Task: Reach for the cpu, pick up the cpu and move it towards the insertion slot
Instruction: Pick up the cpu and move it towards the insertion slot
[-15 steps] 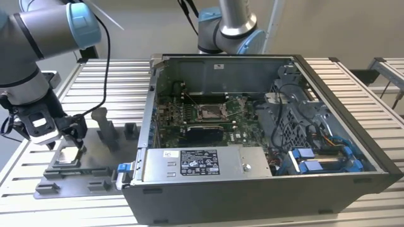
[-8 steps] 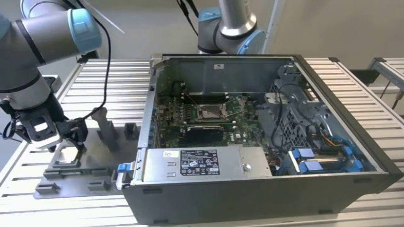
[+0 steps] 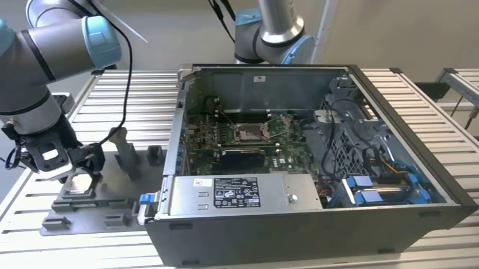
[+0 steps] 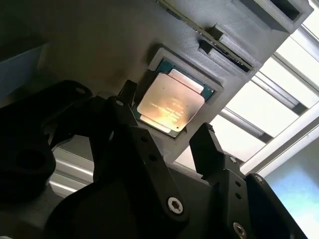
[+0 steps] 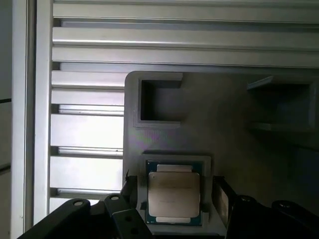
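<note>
Straddles the cpu (image 5: pixel 174 191) with claw (image 5: pixel 174 186) spread, fingers (image 4: pixel 207 142) flanking it, pinching nothing. Hangs over a grey fixture (image 3: pixel 93 206), well apart from the slot (image 3: pixel 247 133) in the open case (image 3: pixel 299 227).

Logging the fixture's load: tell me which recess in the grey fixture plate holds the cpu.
The recess between the gripper's open fingers: the cpu lies flat in it. The square recess farther along the plate is empty.

The cpu (image 4: pixel 170 103) is seen seated in the grey fixture's (image 4: pixel 99 45) recess, flanked by the end effector's (image 4: pixel 167 113) spread fingers.
</note>
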{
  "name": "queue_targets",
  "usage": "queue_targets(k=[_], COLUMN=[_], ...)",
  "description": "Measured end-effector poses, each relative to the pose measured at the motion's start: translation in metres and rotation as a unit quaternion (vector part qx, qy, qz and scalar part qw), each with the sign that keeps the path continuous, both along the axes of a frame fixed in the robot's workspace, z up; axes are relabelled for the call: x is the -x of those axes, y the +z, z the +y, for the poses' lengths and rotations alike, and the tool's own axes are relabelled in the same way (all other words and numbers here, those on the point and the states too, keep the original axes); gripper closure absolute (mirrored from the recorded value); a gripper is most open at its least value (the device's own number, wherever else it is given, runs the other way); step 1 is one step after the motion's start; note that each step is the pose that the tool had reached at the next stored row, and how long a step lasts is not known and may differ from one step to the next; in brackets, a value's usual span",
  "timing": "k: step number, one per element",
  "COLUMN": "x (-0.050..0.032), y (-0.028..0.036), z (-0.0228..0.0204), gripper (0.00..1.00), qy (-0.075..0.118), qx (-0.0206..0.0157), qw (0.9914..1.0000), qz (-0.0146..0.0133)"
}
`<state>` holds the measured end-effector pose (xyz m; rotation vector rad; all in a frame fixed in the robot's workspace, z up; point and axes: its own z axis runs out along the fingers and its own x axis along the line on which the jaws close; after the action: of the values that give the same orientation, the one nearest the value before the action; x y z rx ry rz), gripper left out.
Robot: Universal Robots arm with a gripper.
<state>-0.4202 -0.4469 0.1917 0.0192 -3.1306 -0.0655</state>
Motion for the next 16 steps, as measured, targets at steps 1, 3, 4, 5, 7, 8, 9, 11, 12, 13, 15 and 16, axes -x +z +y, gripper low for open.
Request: queue_targets(k=[1, 3, 4, 5, 7, 8, 9, 11, 12, 13, 15, 16], x=[0.0001, 0.0003, 0.0003, 0.0004, 0.0005, 0.0005, 0.0005, 0.0005, 0.0005, 0.0005, 0.0005, 0.0005], y=[-0.0007, -0.0021, -0.0029, -0.0034, -0.0046, -0.0052, -0.0056, -0.006, -0.006, -0.006, -0.0061, -0.0061], z=[-0.0002, -0.0008, -0.001, -0.0013, -0.0018, -0.002, -0.0021, -0.0023, -0.0023, -0.0023, -0.0023, -0.0023], gripper=[0.0, 0.0, 0.0, 0.0, 0.0, 0.0, 0.0, 0.0, 0.0, 0.0, 0.0, 0.0], qy=[0.0, 0.0, 0.0, 0.0, 0.0, 0.0, 0.0, 0.0, 0.0, 0.0, 0.0, 0.0], qx=[0.0, -0.0001, -0.0001, 0.0, 0.0, 0.0, 0.0, 0.0, 0.0001, 0.0001, 0.0, 0.0], qw=[1.0, 1.0, 1.0, 1.0, 1.0, 1.0, 1.0, 1.0, 1.0, 1.0, 1.0, 1.0], qz=[0.0, -0.0001, -0.0001, 0.0, 0.0001, 0.0, 0.0, 0.0001, 0.0003, 0.0003, 0.0003, 0.0003])
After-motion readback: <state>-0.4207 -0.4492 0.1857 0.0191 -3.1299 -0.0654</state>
